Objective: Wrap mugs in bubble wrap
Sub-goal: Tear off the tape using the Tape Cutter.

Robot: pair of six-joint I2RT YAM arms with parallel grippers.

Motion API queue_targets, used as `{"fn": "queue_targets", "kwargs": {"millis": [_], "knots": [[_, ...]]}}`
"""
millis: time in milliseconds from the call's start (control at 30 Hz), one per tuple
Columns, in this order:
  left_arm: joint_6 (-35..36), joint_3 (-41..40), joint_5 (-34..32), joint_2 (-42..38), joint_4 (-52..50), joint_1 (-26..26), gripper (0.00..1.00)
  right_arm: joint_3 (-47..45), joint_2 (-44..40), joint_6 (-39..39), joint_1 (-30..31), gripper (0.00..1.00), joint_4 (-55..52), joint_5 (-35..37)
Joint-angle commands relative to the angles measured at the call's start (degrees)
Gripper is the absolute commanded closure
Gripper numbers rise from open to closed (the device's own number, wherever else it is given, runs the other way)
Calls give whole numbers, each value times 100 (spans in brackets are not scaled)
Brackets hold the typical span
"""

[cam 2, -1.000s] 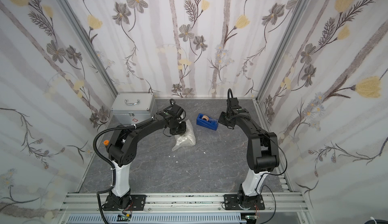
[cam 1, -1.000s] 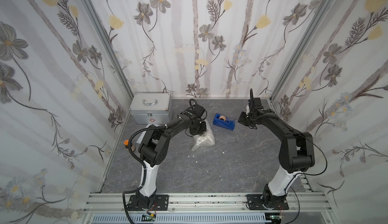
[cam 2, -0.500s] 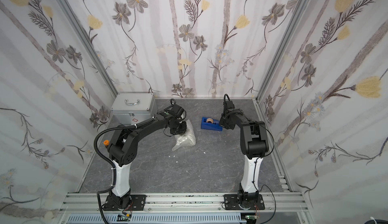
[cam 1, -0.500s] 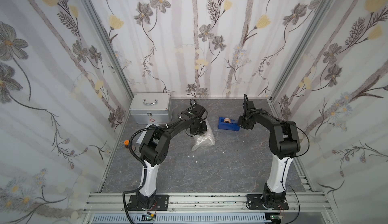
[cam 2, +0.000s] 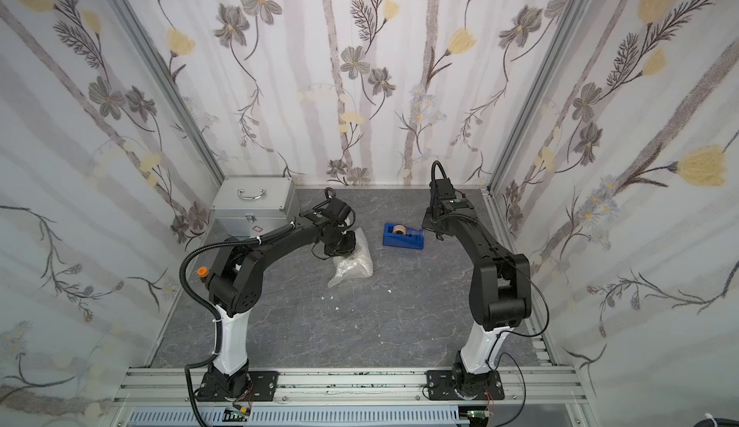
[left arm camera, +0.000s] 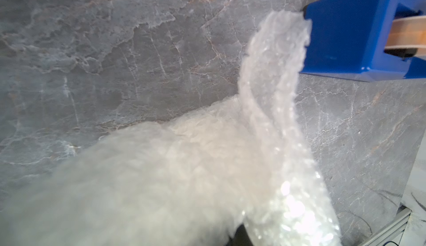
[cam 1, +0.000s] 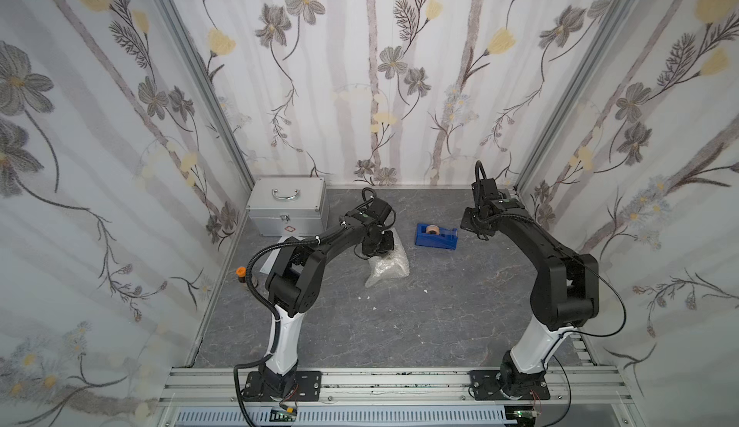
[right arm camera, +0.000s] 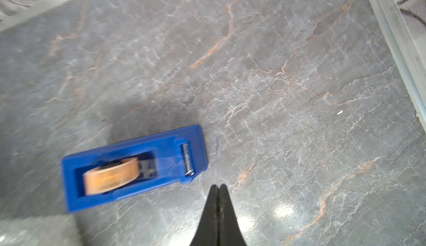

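Grey marble-look tabletop (cam 1: 400,325), floral wallpaper walls (cam 1: 360,65) all round. By the blue plastic tape dispenser (cam 1: 436,237), left gripper (cam 1: 379,253) pinches clear crumpled bubble wrap (cam 1: 388,269); right gripper (right arm camera: 218,187) closed, empty.

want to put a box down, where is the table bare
Widest bare patch: between the bubble wrap and the front rail. Another behind the tape dispenser, up to the back wall. Crowded by the metal case.

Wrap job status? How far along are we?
Done: the bubble wrap is bunched into a bundle; no mug shows, so it is presumably inside. In hand: the left gripper grips the bundle's far end. To do: taping; the right gripper, shut and empty, hangs by the blue tape dispenser, and no tape shows on the bundle.
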Motion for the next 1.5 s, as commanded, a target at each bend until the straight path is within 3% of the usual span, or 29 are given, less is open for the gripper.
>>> {"fn": "queue_targets", "kwargs": {"millis": [0, 233, 400, 633, 1100, 1467], "knots": [[22, 46, 108, 22, -92, -5, 89, -192, -359, -263, 139, 100, 228, -1157], [-117, -125, 501, -26, 248, 58, 89, -488, -440, 66, 753, 100, 1272, -3722], [-194, -299, 659, -136, 439, 137, 89, -460, -37, 373, 1128, 100, 1779, -4675], [-299, -490, 928, -246, 701, 251, 89, -5, 645, 111, 1410, 100, 1380, -4811], [-555, -860, 1272, -409, 1253, 367, 89, 422, 1239, -60, 1679, 100, 1143, -4966], [-626, -1080, 1304, -516, 1395, 394, 90, 935, 1799, -283, 1778, 100, 432, -4262]]}}
